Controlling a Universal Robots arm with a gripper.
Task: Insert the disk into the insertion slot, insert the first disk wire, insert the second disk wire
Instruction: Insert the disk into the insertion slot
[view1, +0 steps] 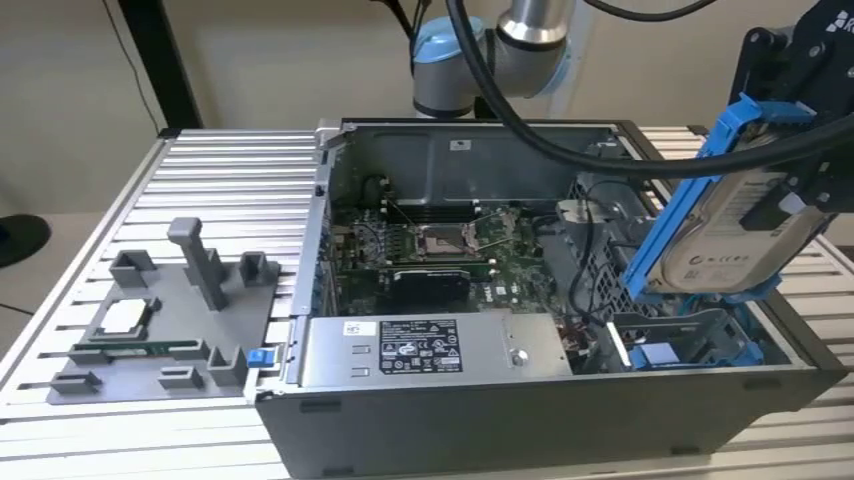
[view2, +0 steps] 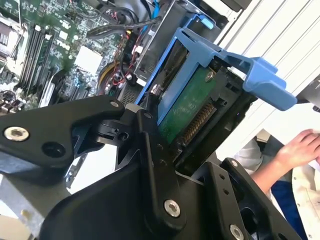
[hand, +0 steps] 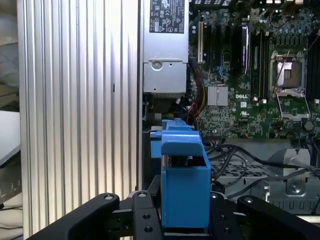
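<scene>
The disk (view1: 731, 238) is held tight by the gripper (hand: 185, 220), tilted, up above the insertion slot (view1: 674, 348) in the PC case (view1: 534, 415); not yet put in.

Disk (view1: 727, 238) overhangs insertion slot (view1: 667, 352); black cables (view1: 583, 285) crowd alongside.

The arm (view1: 534, 22) is silver with pale blue caps (view1: 447, 45); a black cable (view1: 562, 150) trails toward four o'clock. Silver screws (view2: 172, 208) stud the black gripper (hand: 185, 220).
</scene>
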